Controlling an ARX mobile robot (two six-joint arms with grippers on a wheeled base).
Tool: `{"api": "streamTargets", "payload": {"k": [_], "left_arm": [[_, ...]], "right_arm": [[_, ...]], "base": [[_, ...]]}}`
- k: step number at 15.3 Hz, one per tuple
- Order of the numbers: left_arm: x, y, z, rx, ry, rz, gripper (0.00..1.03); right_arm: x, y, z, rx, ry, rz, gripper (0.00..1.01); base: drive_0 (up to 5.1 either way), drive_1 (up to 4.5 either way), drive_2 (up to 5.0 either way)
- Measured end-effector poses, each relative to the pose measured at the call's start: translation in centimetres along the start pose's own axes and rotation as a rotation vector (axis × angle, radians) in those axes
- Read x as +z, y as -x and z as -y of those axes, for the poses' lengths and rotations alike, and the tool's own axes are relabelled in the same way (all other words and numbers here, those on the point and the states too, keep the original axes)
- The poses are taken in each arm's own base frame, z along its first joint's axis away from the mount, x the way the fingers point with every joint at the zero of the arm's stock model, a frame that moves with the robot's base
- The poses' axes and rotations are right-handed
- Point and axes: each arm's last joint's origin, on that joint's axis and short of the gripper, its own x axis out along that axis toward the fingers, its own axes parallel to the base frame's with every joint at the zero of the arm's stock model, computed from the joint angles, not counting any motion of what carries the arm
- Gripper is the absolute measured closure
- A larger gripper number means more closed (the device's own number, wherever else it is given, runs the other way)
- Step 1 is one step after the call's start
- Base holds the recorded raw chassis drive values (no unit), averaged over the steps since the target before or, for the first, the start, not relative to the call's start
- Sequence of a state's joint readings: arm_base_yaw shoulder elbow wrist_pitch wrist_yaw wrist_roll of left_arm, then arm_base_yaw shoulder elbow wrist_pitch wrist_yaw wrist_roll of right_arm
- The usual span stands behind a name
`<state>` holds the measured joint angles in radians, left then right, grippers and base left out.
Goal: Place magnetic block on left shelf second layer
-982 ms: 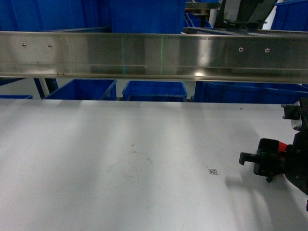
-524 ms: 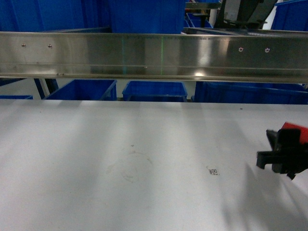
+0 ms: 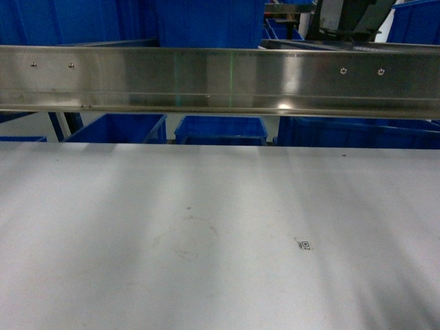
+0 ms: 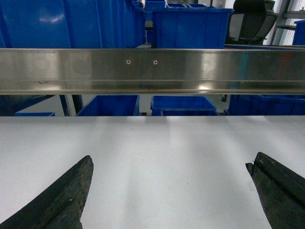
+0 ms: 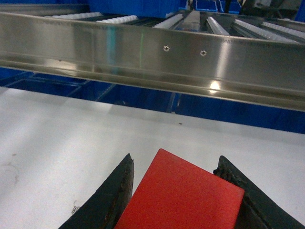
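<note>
The right gripper (image 5: pixel 178 191) pinches the red block (image 5: pixel 183 198) between its two black fingers (image 5: pixel 112 200), one finger against each side face, the block's top face tilted toward the wrist camera and filling the lower middle of that view. The block is held above the white tabletop (image 5: pixel 71 129), not resting on it; how far above cannot be told. Ahead of the block runs a steel rail (image 5: pixel 157 59) with two small screws in its face, and behind and above the rail rows of white rollers (image 5: pixel 119 19) are visible. The left gripper (image 4: pixel 171 191) is spread wide, its dark fingers (image 4: pixel 62 195) sitting at the lower left and lower right corners of the left wrist view with nothing between them but bare tabletop. That view faces the same kind of steel rail, with blue bins (image 4: pixel 183 102) on the floor behind it and more stacked above. In the head view neither gripper nor the block shows. It shows only the white tabletop, a small square printed marker (image 3: pixel 303 244) and a faint ring-shaped smudge (image 3: pixel 187 240) on it, the rail across the top, and blue bins beyond.
</note>
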<state>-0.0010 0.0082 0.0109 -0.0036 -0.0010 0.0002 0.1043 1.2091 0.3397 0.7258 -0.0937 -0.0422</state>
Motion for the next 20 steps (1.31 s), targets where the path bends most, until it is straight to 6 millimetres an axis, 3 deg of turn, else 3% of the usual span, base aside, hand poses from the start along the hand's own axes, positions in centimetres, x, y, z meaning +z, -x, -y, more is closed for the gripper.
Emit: {"api": "streamTargets", "payload": {"k": [3,8,16,20], "left_arm": [[0.0,0.0,0.0,0.000,0.000,0.000,0.05],[0.0,0.0,0.0,0.000,0.000,0.000,0.05],[0.0,0.0,0.0,0.000,0.000,0.000,0.05],[0.0,0.0,0.0,0.000,0.000,0.000,0.05]], "right_arm": [[-0.4,-0.1,-0.8,0.031,-0.003,-0.006,0.56],[-0.4,-0.2,-0.4,-0.043,-0.004,0.009,0.56],[-0.3,0.6,2.6,-0.172,-0.062,0.031,0.56],[-0.1,0.6,3.0,-0.179,-0.086,0.038,0.56]], "base": [[0.0,0.00,0.0],[0.0,0.00,0.0],[0.0,0.00,0.0],[0.0,0.00,0.0]]}}
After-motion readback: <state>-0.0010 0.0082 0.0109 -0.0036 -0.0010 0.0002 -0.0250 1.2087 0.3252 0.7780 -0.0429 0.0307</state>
